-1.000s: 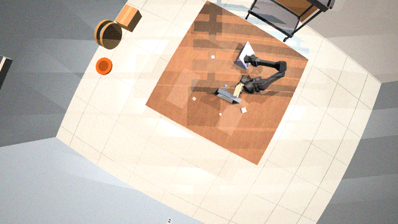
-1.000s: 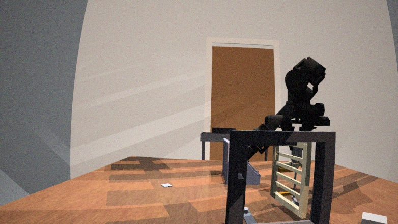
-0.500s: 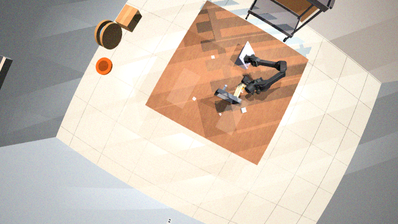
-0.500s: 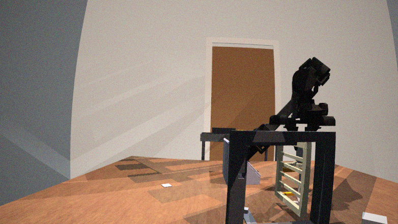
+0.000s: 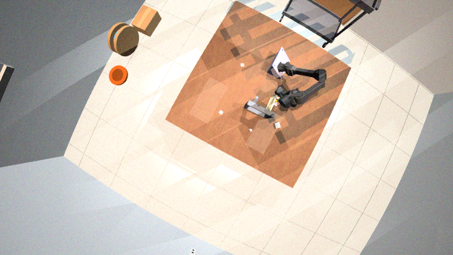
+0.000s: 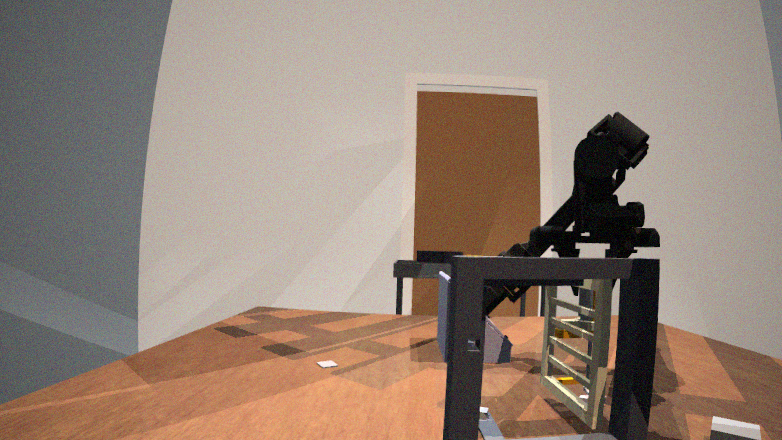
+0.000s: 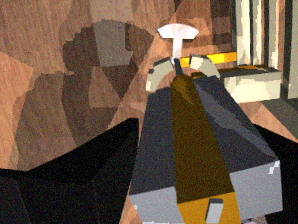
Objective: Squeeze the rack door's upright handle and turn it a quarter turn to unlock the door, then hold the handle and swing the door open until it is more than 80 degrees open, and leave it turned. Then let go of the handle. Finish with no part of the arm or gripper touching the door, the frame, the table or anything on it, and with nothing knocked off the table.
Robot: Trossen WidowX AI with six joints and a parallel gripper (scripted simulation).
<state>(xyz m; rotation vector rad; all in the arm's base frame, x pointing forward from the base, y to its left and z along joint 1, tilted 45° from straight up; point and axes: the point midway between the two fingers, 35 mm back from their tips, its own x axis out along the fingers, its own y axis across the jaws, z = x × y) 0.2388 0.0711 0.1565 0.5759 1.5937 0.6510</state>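
Observation:
The slatted cream door [image 5: 271, 103] [image 6: 599, 328] [image 7: 255, 86] stands swung out from the dark rack frame [image 5: 258, 109] [image 6: 546, 268], at roughly a right angle to it or a little more. Its upright handle, a dark post [image 6: 587, 300] on orange brackets, is on the door's far side in the exterior view. My gripper [image 6: 593, 287] [image 7: 190, 129] points down over the handle. Its fingers are open, with a visible gap between them, and are still around or just beside the handle's top. Contact with the handle and its exact turn are hidden.
The arm's base stands beside a pale tilted panel [image 5: 281, 58] [image 6: 444, 317]. Small white blocks lie around the frame, one to its right [image 5: 277, 125] [image 6: 735, 429], others to the left [image 5: 220, 112] and farther back [image 5: 242, 65] [image 6: 327, 363]. The frame's top bar partly hides the fingers.

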